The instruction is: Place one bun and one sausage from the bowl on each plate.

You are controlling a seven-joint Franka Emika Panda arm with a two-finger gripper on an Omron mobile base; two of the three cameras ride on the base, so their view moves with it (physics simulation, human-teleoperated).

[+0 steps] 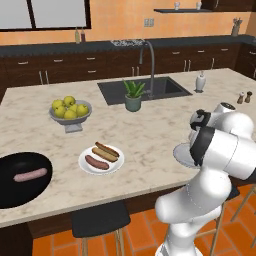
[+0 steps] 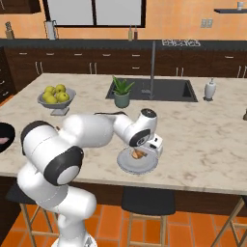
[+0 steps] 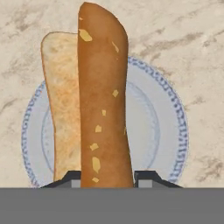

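Our end effector (image 3: 107,177) is clamped on the bun (image 3: 103,100), its long axis pointing to twelve o'clock, directly above the pale grey plate (image 3: 168,131).

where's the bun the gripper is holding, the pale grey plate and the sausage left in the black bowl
bun (image 3: 103,105): hand view, middle of its brown crust
pale grey plate (image 3: 168,131): hand view, bare right side inside the patterned rim
sausage (image 1: 30,175): left base view, its middle, lying in the black bowl

Golden-brown bun (image 3: 103,100) flecked with yellow, its cut face pale tan; pale grey plate (image 3: 168,127) ringed in blue speckle; white plate (image 1: 86,167) carrying brown sausage and bun; glossy black bowl (image 1: 15,192) holding a pink sausage (image 1: 30,175); beige marbled counter (image 1: 150,140).
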